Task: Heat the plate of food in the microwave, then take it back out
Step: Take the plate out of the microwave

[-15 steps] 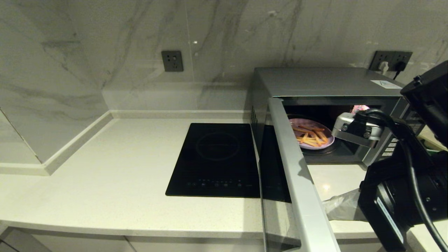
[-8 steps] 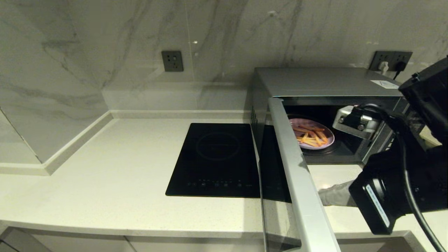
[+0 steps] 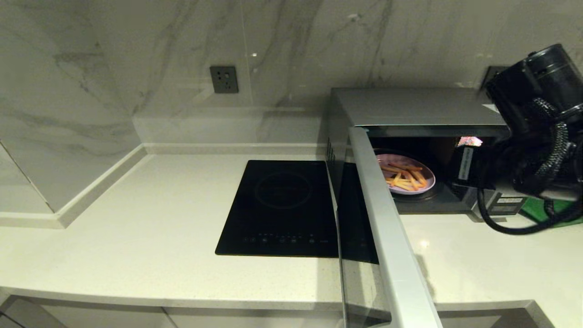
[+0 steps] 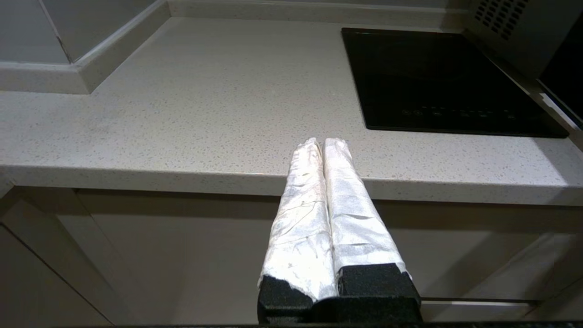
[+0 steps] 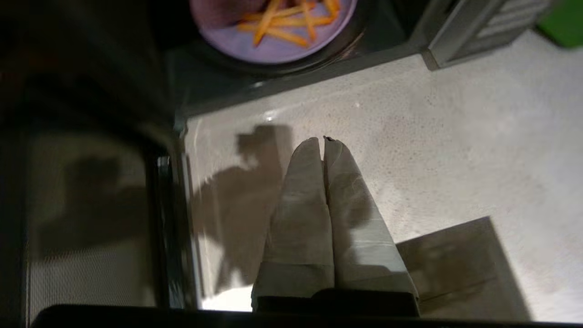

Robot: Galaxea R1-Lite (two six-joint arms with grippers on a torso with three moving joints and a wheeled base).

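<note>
Inside the microwave point(image 3: 423, 109), whose door point(image 3: 387, 237) stands swung open, the plate of food point(image 3: 406, 179) sits on the oven floor. The right claw point(image 5: 324, 142) hangs over the bare desk point(image 5: 432, 150) just in front of the opening, pressed together and empty. The left claw point(image 4: 324, 143), also pinched together, is parked at the desk's front edge, beside the cooktop point(image 4: 446, 82).

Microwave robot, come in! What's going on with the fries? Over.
Right gripper shut, empty, above counter outside the microwave. Left gripper shut, parked at counter edge. Plate of food inside, door wide open. Nothing blocking.
</note>
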